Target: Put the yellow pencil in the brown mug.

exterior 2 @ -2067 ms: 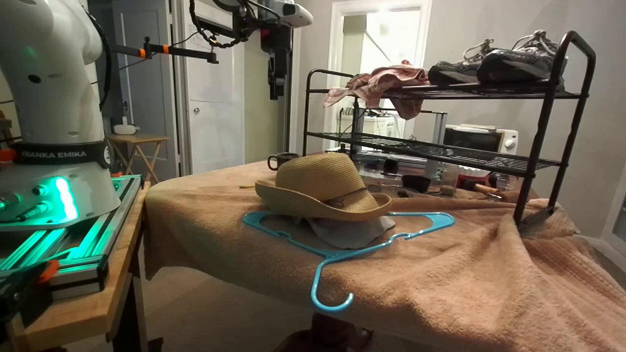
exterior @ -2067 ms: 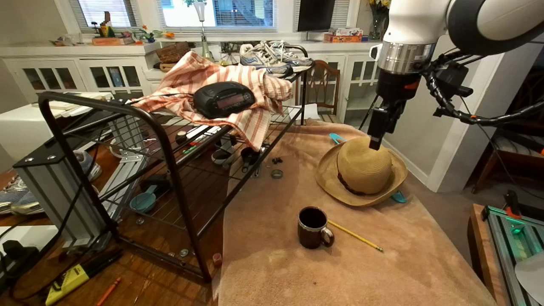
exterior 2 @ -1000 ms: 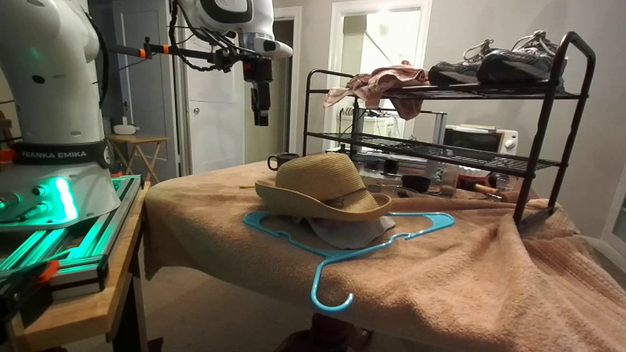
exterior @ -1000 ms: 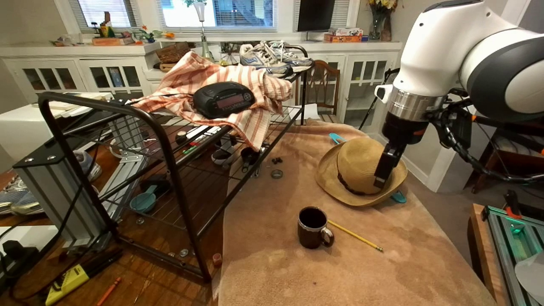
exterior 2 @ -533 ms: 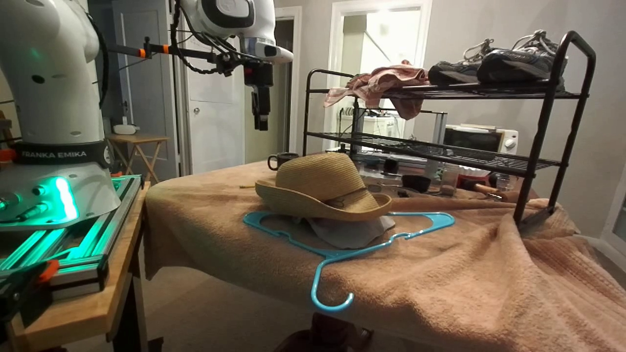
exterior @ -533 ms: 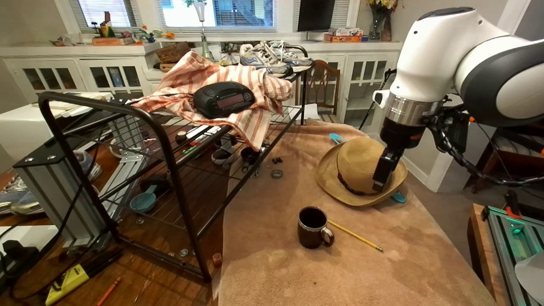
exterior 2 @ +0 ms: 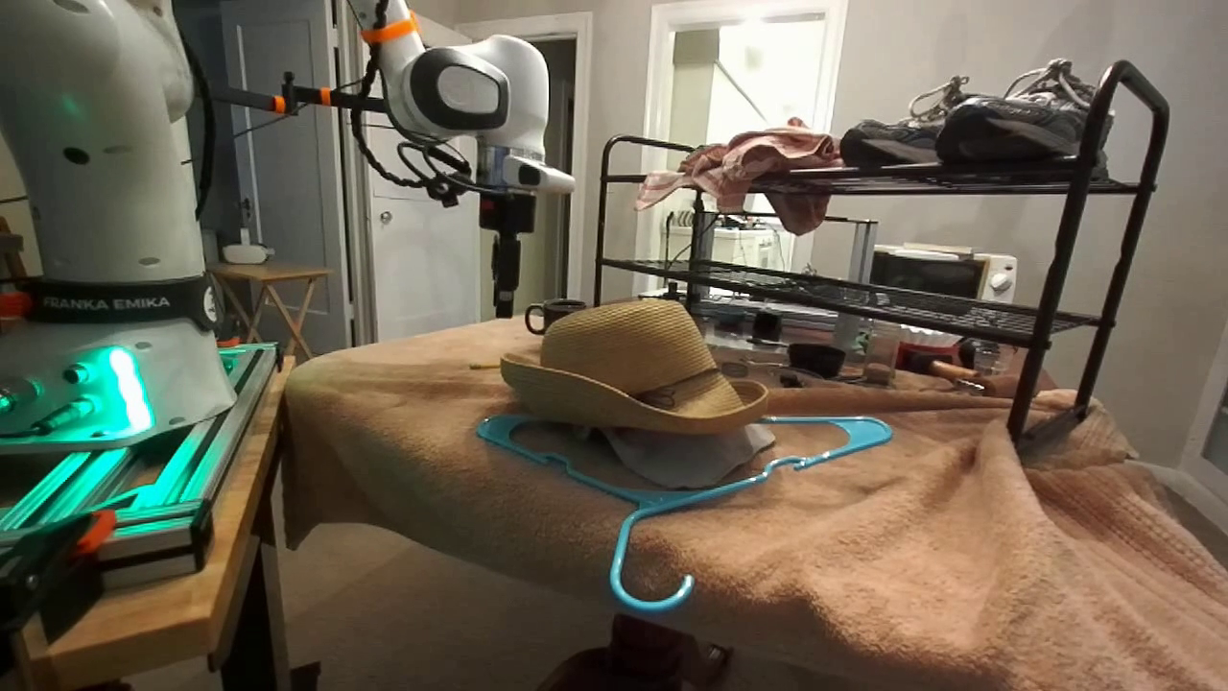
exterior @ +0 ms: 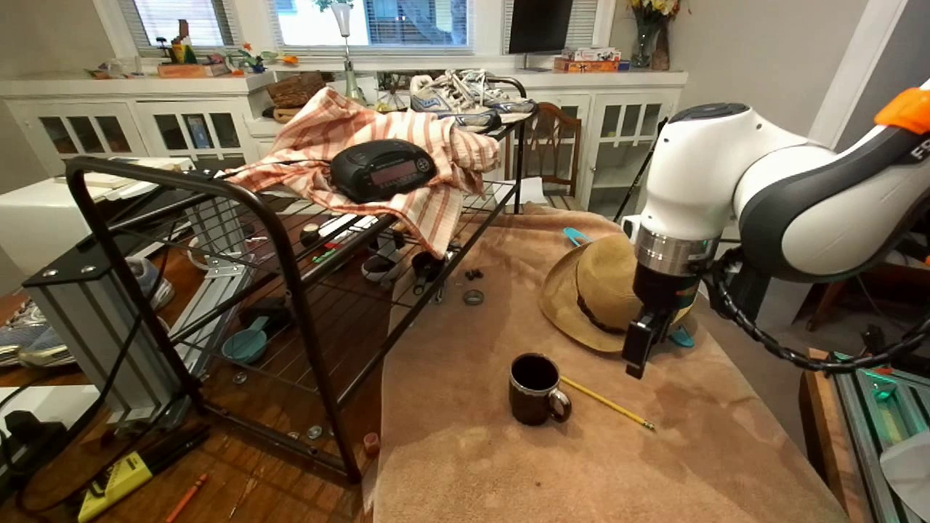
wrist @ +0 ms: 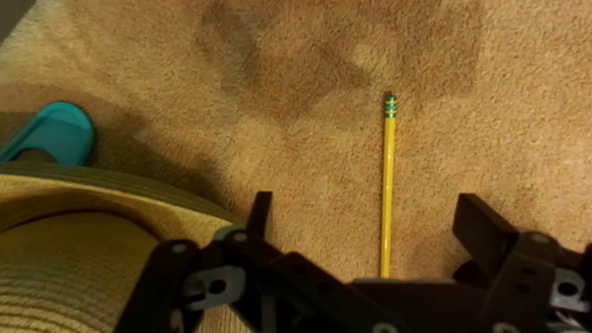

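Observation:
The yellow pencil [exterior: 608, 403] lies flat on the tan towel, its far end by the brown mug's handle. Only a short piece of the pencil [exterior 2: 484, 366] shows past the hat in an exterior view. The brown mug [exterior: 530, 399] stands upright; it also shows partly behind the hat [exterior 2: 558, 309]. My gripper [exterior: 639, 356] hangs pointing down above the towel, between hat and pencil in that view. In the wrist view my gripper [wrist: 365, 199] is open and empty, and the pencil [wrist: 387, 185] runs lengthwise between its spread fingers, below them. Its lower end is hidden by the gripper body.
A tan straw hat [exterior: 607, 290] sits close beside the gripper; its brim [wrist: 185, 208] reaches the left finger in the wrist view. A blue hanger [exterior 2: 652, 497] lies under the hat. A dark metal rack [exterior: 290, 276] with a cloth, clock and shoes stands alongside.
The arm has come down from high above the hat, and my gripper is now lower and nearer the pencil. The pencil, mug and hat have not moved.

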Action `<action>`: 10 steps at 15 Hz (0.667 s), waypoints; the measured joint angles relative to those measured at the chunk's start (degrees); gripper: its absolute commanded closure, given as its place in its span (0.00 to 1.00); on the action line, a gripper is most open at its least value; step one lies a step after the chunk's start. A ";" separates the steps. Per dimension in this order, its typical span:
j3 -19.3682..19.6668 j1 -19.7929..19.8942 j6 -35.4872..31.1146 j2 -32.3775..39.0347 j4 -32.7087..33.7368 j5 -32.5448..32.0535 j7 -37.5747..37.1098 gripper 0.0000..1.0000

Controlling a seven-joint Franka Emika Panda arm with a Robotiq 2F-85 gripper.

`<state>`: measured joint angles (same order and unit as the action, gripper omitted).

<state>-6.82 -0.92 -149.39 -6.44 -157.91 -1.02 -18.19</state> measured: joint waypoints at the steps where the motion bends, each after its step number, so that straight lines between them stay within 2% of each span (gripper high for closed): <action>1: -0.03 -0.25 -1.14 1.75 -0.01 0.60 -0.36 0.00; 10: -0.92 -4.14 -15.14 13.51 0.41 7.07 1.52 0.00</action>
<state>-7.75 -5.06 -164.53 7.07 -157.50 6.05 -16.68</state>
